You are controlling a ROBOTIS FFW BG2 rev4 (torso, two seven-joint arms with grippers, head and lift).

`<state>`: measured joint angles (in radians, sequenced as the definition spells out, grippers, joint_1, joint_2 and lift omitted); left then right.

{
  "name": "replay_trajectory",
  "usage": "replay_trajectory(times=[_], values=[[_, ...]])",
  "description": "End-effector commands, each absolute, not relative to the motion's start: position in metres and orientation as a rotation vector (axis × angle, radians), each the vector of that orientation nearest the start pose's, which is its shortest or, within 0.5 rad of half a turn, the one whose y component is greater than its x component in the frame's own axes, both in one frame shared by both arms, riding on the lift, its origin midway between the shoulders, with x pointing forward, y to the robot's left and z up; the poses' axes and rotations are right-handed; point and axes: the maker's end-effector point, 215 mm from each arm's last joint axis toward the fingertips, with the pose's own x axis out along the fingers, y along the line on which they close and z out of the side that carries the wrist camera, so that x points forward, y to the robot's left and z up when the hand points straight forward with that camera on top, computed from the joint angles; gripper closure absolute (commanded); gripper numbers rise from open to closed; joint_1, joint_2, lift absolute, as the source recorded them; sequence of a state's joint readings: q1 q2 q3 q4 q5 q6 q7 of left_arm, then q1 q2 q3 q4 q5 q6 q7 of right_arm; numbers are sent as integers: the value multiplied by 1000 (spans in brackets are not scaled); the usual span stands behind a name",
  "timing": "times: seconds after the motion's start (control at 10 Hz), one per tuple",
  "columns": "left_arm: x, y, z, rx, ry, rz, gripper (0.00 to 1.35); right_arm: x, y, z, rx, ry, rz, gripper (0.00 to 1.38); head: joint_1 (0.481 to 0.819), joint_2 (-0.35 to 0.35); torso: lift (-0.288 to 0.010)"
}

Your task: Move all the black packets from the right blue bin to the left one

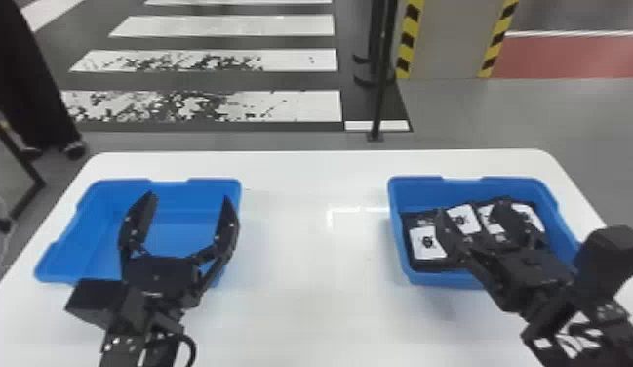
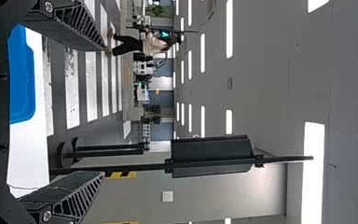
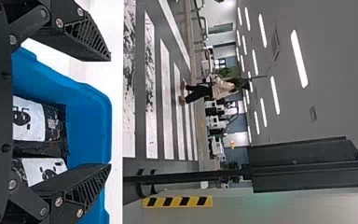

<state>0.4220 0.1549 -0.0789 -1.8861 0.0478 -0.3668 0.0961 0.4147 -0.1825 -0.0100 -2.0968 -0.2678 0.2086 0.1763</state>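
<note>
Plainly, white labels (image 1: pixel 434 251) showed in the right blue bin (image 1: pixel 456 188)

The black packets (image 1: pixel 417 219) lay side by side, some overlapping, in the right blue bin on the white table (image 1: pixel 315 302). Each label that I could see had a dark printed figure on its pale face. In the right wrist view, one label also bore bold dark characters beside its figure, and the black film next to it carried a small patch of fine print, too tiny to make out.

My right gripper (image 1: pixel 470 206) was above that bin, its fingers spread wide, partly covering the packets and their labels in the head view. I could not tell whether either fingertip touched a packet. From its own wrist, the same wide gap showed between the fingers, with two labelled packets near them.

My left gripper (image 1: pixel 189 196) was over the left blue bin (image 1: pixel 173 188), its fingers well apart too, with blue plastic visible between them. Farther off, beyond the table, yellow-and-black strips (image 1: pixel 408 41) edged a grey upright surface.
</note>
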Motion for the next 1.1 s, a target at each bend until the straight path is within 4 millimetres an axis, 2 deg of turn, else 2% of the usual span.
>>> replay_trajectory(times=[0.0, 0.5, 0.8, 1.0], values=[[454, 223, -283, 33, -251, -42, 98, 468, -200, -327, 99, 99, 274, 237, 695, 27, -168], [454, 221, -286, 34, -244, -51, 98, 469, -200, -330, 101, 106, 273, 243, 695, 26, -168], [454, 222, -284, 33, -249, -50, 98, 477, -197, -348, 107, 187, 281, 256, 695, 27, -168], [454, 220, -283, 32, -253, -55, 98, 488, -196, -372, 105, 290, 283, 332, 695, 31, -168]])
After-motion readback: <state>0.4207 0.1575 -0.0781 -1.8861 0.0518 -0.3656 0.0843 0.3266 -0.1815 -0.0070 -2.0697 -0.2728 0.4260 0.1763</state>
